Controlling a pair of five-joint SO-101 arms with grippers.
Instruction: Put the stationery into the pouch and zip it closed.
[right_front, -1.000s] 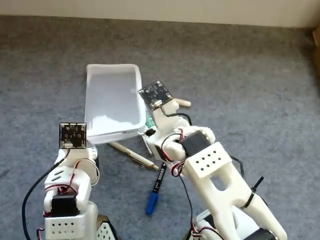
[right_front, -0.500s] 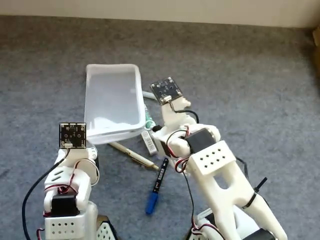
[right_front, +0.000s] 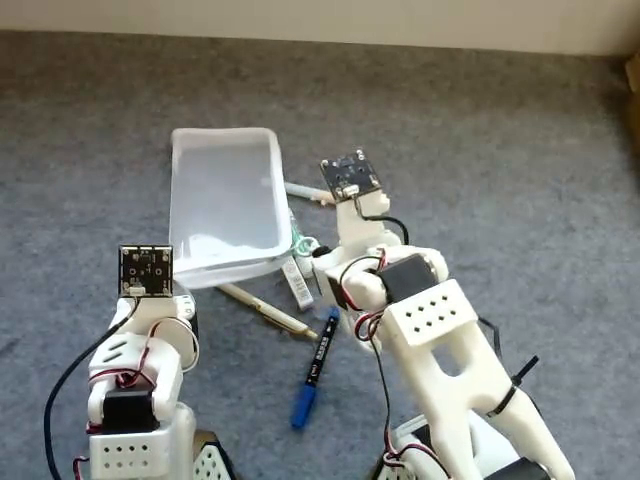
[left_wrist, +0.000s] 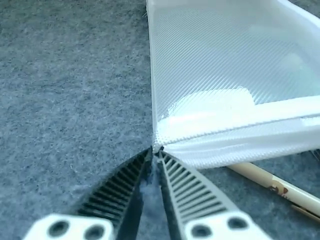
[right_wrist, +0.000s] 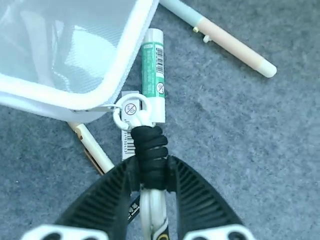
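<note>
The translucent white pouch (right_front: 225, 200) lies flat on the grey carpet. My left gripper (left_wrist: 155, 154) is shut on the pouch's near corner (left_wrist: 159, 142). My right gripper (right_wrist: 151, 162) is shut on the black zipper-pull cord (right_wrist: 150, 147), whose white ring (right_wrist: 132, 109) sits at the pouch's other near corner. Outside the pouch lie a green glue stick (right_wrist: 153, 65), a pastel pen (right_wrist: 225, 42), a beige pen (right_front: 270, 310), a small white barcoded stick (right_front: 297, 283) and a blue-capped marker (right_front: 312, 372).
The left arm (right_front: 135, 380) stands at the front left, the right arm (right_front: 430, 340) at the front right. Grey carpet (right_front: 500, 150) covers the whole surface. A pale wall strip (right_front: 320, 20) runs along the back.
The right arm has shifted slightly to the right, uncovering more of the pastel pen. The left arm and pouch have stayed put.
</note>
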